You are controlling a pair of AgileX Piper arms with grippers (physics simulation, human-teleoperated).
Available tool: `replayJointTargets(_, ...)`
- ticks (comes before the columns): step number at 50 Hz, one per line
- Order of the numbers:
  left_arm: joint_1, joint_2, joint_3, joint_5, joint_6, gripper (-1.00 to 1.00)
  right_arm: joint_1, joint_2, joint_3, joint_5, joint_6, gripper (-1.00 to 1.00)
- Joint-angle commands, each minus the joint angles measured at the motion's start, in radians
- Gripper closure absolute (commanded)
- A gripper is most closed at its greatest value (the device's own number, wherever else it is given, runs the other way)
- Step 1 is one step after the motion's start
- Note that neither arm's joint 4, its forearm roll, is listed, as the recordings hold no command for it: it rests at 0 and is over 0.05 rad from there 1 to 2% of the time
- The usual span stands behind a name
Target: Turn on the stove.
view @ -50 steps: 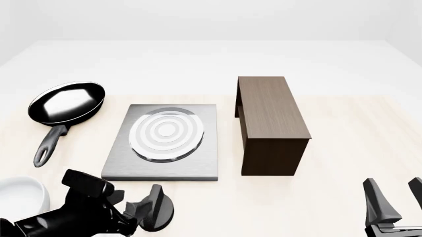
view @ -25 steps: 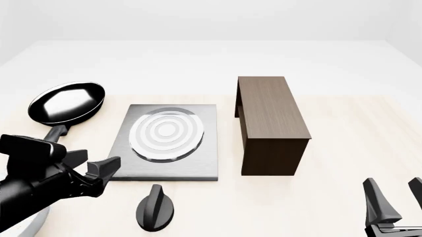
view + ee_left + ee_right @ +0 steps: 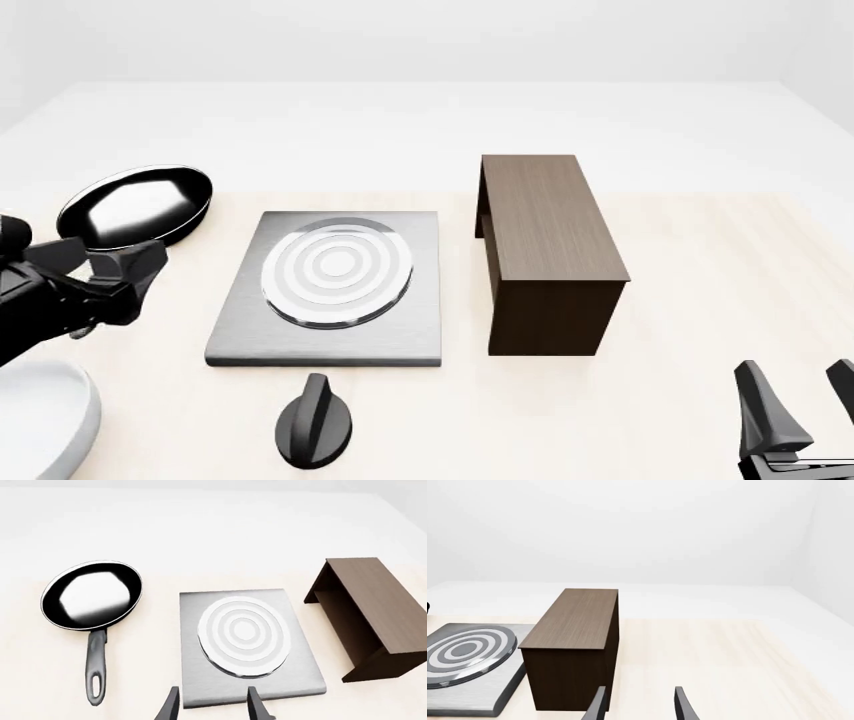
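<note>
1. The stove [image 3: 327,290] is lying flat near the middle of the worktop [image 3: 694,300], a little toward its left edge; it is a square grey metal slab carrying a round burner [image 3: 336,270] of concentric silver rings.
2. Its black ridged knob [image 3: 315,424] is sitting apart from the slab, just off the slab's near edge and close to the near edge of the worktop, with nothing touching it.
3. No brand, label or writing is showing on the slab, the burner or the knob.
4. The left tool [image 3: 134,268] is hovering over the left part of the worktop, beside the slab's left edge and well clear of the knob; its fingers are standing wide apart and gripping nothing.
5. A black frying pan [image 3: 134,208] is resting toward the far left of the worktop, its handle partly hidden behind the left arm in the front view.
6. A tall dark brown wooden block [image 3: 547,250] is standing just to the right of the slab, not touching it.
7. A white bowl [image 3: 47,425] is sitting at the near left corner, cut off by the frame.
8. The right tool [image 3: 801,412] is waiting at the near right corner, its fingers spread wide and empty, well apart from everything else.
</note>
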Motion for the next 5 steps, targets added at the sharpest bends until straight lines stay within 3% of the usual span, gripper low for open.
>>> replayJointTargets(1,0.085,0.004,-0.056,0.009,0.006,-1.00,0.000,0.000,0.000,0.000,0.000,-1.00)
replayJointTargets(5,0.121,0.006,-0.072,0.005,0.018,-1.00,0.000,0.000,0.000,0.000,0.000,-1.00)
